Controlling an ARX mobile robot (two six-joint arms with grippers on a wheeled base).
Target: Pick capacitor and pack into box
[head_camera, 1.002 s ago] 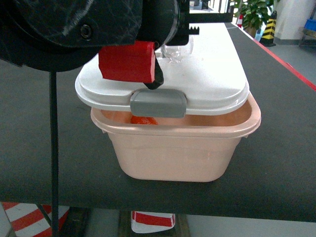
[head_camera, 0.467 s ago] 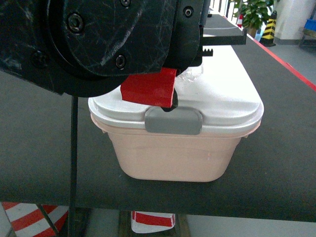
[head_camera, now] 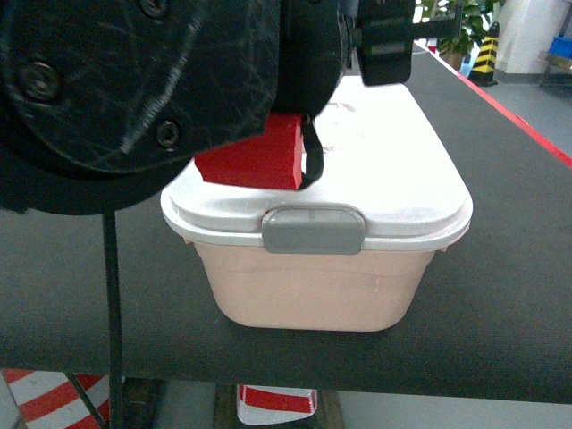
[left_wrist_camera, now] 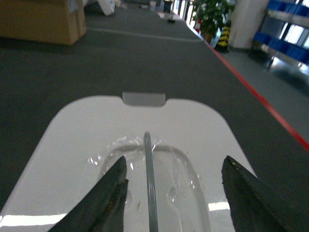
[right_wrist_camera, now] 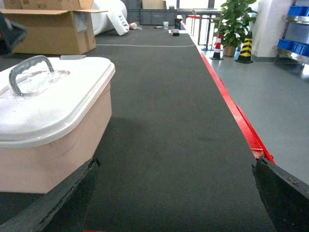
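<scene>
The pale pink box (head_camera: 313, 286) stands on the dark table with its white lid (head_camera: 384, 170) lying flat on it and a grey clip (head_camera: 313, 231) at the front. The capacitor is hidden. My left arm (head_camera: 179, 80) hangs over the box. In the left wrist view my left gripper (left_wrist_camera: 174, 162) is open, its jaws spread either side of the lid's grey handle (left_wrist_camera: 148, 183) without touching it. My right gripper (right_wrist_camera: 176, 162) is open and empty above bare table, to the right of the box (right_wrist_camera: 48, 145).
A brown cardboard carton (right_wrist_camera: 53, 29) sits far back on the table. The table's red edge (right_wrist_camera: 236, 121) runs along the right side, with floor beyond. A potted plant (right_wrist_camera: 231, 24) and shelves with blue bins (left_wrist_camera: 285, 34) stand farther off.
The lid, tilted and offset a second ago with an orange thing showing inside, now lies flat on the box. My left arm has shifted over it.
</scene>
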